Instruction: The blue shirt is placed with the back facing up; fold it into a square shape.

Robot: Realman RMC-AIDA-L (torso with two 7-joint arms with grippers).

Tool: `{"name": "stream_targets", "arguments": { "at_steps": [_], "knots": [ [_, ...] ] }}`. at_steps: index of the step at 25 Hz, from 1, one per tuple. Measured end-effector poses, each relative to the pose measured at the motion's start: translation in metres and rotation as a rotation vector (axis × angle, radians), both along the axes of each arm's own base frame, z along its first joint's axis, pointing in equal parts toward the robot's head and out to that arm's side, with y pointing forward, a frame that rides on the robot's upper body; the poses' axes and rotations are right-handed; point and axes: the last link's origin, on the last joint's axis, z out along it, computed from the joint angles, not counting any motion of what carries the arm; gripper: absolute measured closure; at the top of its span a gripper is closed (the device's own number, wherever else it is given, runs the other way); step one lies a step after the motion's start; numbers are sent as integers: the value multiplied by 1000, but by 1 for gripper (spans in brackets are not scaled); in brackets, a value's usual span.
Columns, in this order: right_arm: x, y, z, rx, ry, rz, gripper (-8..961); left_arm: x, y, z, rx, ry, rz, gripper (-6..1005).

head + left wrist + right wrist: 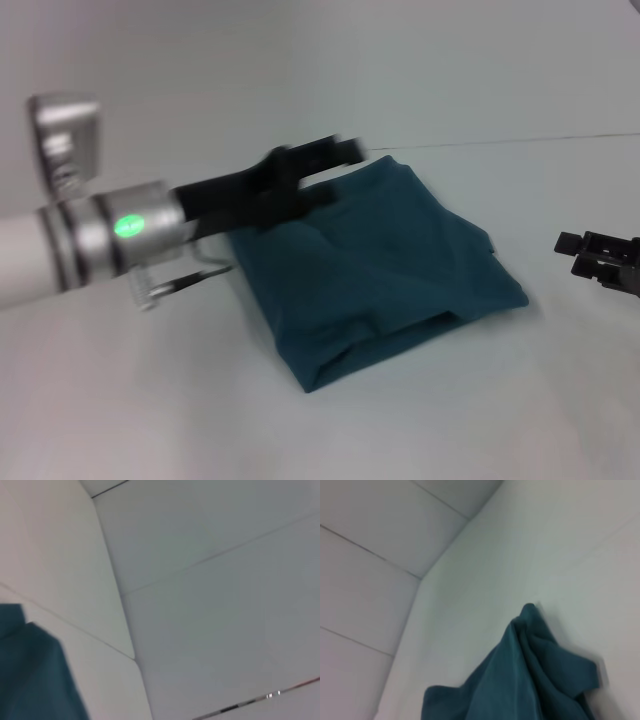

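White surface (150, 400), plain pale wall behind; a thin seam line runs along the far edge in the head view.

Blue shirt (370, 270) lies mid-frame, already folded into a compact, roughly four-sided bundle. Its long axis runs from about 11 o'clock to 5 o'clock. Layers show open along the near edge, one flap slightly loose toward 5 o'clock. Not quite a neat square, by my read.

Left gripper (345, 150) reaches in from 9 o'clock, arm crossing above the shirt's far-left corner, tip over the far edge at about 12 o'clock of the bundle. Blurred; but its jaws are open and hold no cloth. Left wrist view shows only a corner of the shirt at frame edge, with wall panels beyond.

Right gripper (600, 258) sits at 3 o'clock, apart from the shirt's right edge; whether on the surface or above it, and how far, not readable. Jaws open.

Key relation: shirt lies below and toward 6 o'clock from the left jaws; left arm is clearly nearer. Judgement: folding near finished, perhaps a last tidy or withdrawal.
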Motion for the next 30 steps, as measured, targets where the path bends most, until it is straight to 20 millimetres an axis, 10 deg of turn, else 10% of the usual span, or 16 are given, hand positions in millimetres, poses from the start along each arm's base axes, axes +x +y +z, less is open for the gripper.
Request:
{"name": "stream_targets", "arguments": {
  "at_steps": [15,30],
  "knots": [
    [-58,74,36,-244,-305,41,254,-86,-71,43,-156,16,50,212],
    [-106,117,-27,-306,-508,36,254,-114,-88,48,-103,9,131,212]
  ]
}}
